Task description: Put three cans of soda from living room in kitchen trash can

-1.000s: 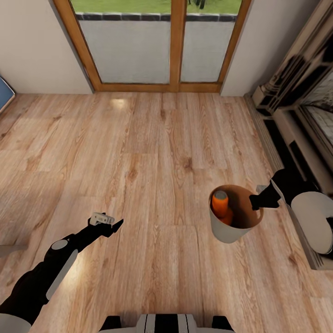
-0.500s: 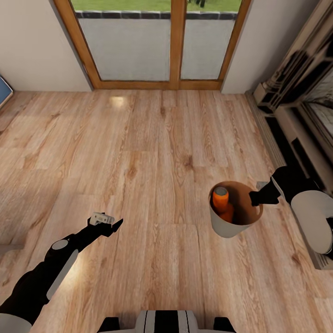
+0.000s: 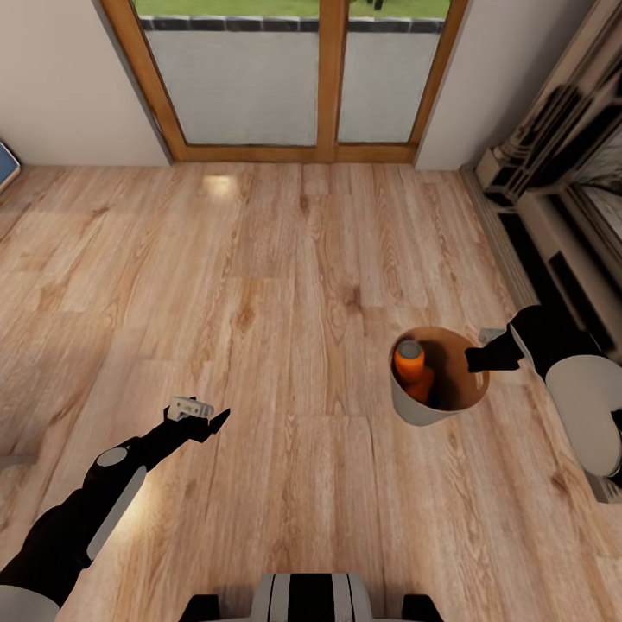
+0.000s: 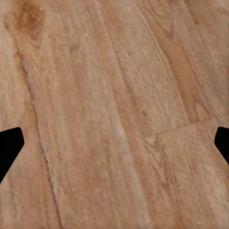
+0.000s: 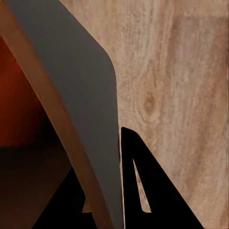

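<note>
— Where is the tash can (image 3: 423, 413) held?
— Its rim is pinched by the right gripper (image 3: 478, 358), on the fireplace (image 3: 561, 173) side; an orange soda can is seen upright inside.
— And the left gripper (image 3: 203, 421)?
— Spread apart, empty, well away across the floor (image 3: 285, 285).

**Orange, copper and grained wood**

The soda can (image 3: 410, 367) is bright orange with a grey top. The trash can (image 3: 415, 412) is grey outside, coppery brown inside. The floor (image 3: 285, 285) is tan, streaked woodgrain. The door frame (image 3: 328, 78) is honey-brown.
</note>
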